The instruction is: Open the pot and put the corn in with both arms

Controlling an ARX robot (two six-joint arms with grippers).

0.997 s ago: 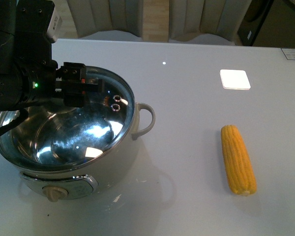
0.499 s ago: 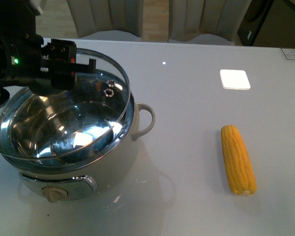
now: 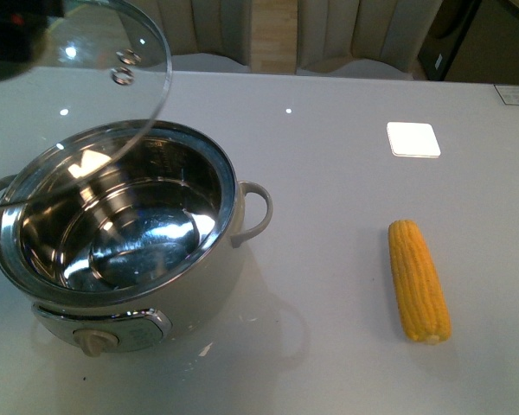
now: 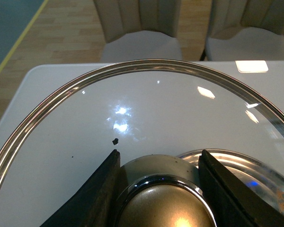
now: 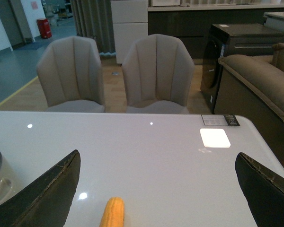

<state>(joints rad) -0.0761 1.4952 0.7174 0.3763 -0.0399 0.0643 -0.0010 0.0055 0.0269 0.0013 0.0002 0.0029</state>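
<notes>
— What's new at the pot [image 3: 227, 275]?
— It stands open, near left on the table [image 3: 329, 181]. A second ago the lid [image 3: 99, 52] sat tilted on its rim; now my left jaws, clamped on the knob [image 4: 163, 208], hold it clear, up and behind.
— And the corn [image 3: 419, 281]?
— Untouched, lying well right of the pot. My right jaws hang wide apart, empty, facing it. That pick comes next, I judge.

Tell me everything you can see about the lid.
The lid is round clear glass with a shiny steel rim and a brassy metal knob at its centre. Two small metal-ringed holes sit near one edge. It is off the pot, tilted in the air above the pot's far left side. The left gripper clamps the knob; nothing else seems to touch it.
</notes>
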